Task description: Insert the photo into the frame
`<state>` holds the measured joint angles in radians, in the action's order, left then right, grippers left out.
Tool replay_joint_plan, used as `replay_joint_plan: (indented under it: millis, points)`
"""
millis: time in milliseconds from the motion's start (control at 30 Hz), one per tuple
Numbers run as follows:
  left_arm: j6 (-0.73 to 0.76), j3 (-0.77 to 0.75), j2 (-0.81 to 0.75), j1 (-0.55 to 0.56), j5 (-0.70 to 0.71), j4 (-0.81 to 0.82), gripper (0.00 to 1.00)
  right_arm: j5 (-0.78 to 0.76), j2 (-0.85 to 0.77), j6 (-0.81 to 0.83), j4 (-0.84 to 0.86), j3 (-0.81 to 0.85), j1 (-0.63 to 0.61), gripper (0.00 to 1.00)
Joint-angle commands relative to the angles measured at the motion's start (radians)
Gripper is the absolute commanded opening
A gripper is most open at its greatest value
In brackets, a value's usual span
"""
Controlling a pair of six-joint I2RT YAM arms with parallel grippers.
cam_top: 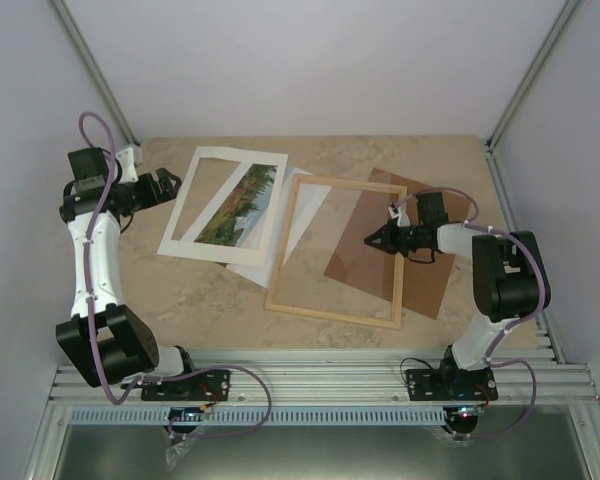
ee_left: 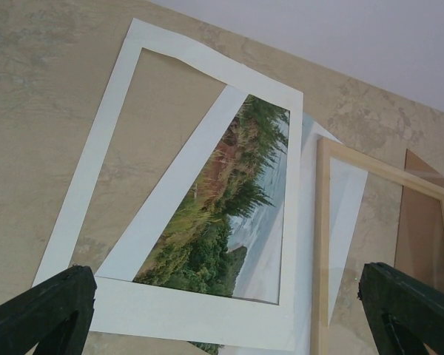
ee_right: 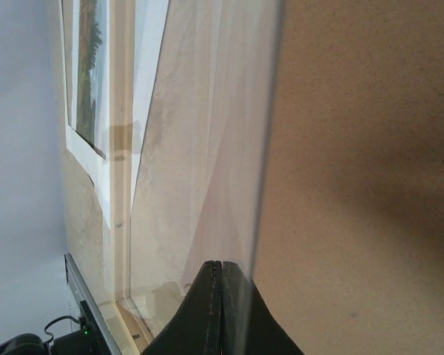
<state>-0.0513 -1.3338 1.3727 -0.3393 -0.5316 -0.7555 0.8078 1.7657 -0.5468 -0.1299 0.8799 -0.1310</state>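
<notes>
The photo (cam_top: 242,205) lies flat at the back left, partly covered by a white mat; its trees and water show through the mat's window, also in the left wrist view (ee_left: 237,214). The frame (cam_top: 330,312) lies flat at centre with a clear pane inside, and shows in the left wrist view (ee_left: 322,237) and the right wrist view (ee_right: 120,185). My left gripper (cam_top: 165,185) is open and empty, left of the mat; in its wrist view (ee_left: 226,285) the photo lies between its fingers. My right gripper (cam_top: 373,240) is shut, its tips (ee_right: 222,265) low under the pane's raised right edge inside the frame's right half. I cannot tell whether it pinches anything.
The white mat (cam_top: 185,215) lies askew over the photo (ee_left: 96,163). The photo's white border reaches under the frame's left slat. A brown backing panel (cam_top: 430,270) lies under the frame's right side (ee_right: 370,148).
</notes>
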Motion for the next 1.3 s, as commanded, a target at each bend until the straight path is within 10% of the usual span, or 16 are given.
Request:
replay_joint_plan:
  millis: [0,1267]
  points:
    - [0.009,0.011,0.01,0.002,0.006,0.02,0.99,0.015,-0.021,-0.003,-0.054,0.006,0.005,0.01]
    - [0.004,0.031,0.027,0.002,0.004,0.031,1.0,0.086,-0.022,-0.024,-0.161,0.098,0.023,0.01]
